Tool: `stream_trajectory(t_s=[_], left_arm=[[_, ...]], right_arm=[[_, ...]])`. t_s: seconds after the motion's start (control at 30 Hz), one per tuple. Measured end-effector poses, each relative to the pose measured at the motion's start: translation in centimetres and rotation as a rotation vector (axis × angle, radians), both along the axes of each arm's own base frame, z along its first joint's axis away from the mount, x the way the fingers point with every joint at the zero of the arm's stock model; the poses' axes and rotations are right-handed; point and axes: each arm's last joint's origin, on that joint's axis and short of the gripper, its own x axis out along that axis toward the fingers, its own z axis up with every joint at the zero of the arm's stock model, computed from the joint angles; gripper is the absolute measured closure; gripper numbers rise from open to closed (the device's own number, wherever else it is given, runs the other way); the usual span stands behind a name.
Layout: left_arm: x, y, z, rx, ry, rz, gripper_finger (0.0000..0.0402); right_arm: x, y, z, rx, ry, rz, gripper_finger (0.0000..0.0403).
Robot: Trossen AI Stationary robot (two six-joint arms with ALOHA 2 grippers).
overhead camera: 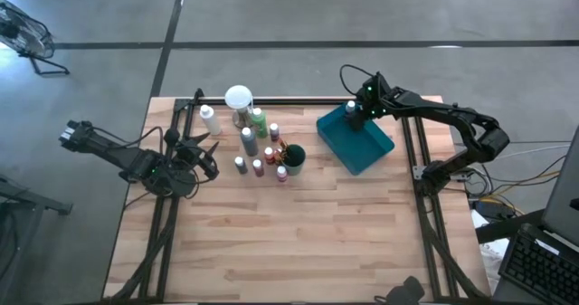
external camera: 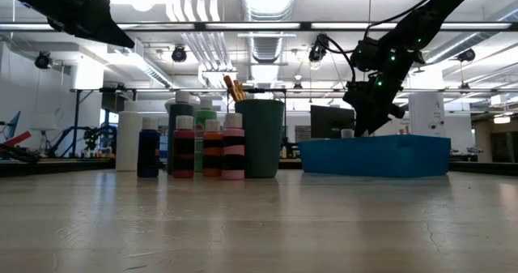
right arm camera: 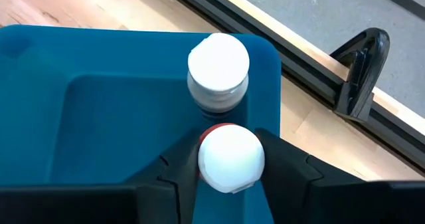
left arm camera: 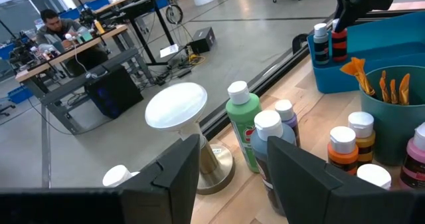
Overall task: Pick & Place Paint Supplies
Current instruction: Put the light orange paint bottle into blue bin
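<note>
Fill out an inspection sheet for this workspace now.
Surface: wooden table, front half bare.
Job's things: paint bottles clustered left of centre; two bottles in the teal tray corner; brushes in a dark cup.
Clutter: white-topped stand.
Grippers: right gripper around a white-capped bottle in the tray; left gripper open beside the cluster.
Cables: along the table's right edge.
Surroundings: person at a desk.

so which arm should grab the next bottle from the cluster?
Left, probably. Its claw is open right by the bottle cluster. The right claw is over the tray, around a red bottle there.
</note>
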Motion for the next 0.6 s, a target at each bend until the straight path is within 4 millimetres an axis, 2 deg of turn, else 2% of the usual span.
stream_trajectory(t_s=[0.2, 0.6], left_arm=[[0.00, 0.00, 0.00, 0.000, 0.000, 0.000, 0.0220], [0.00, 0.00, 0.00, 0.000, 0.000, 0.000, 0.0220]], right_arm=[[-0.01, 0.00, -0.01, 0.001, 0.001, 0.000, 0.0239], [0.04, -0.05, 0.15, -0.002, -0.002, 0.000, 0.0242]])
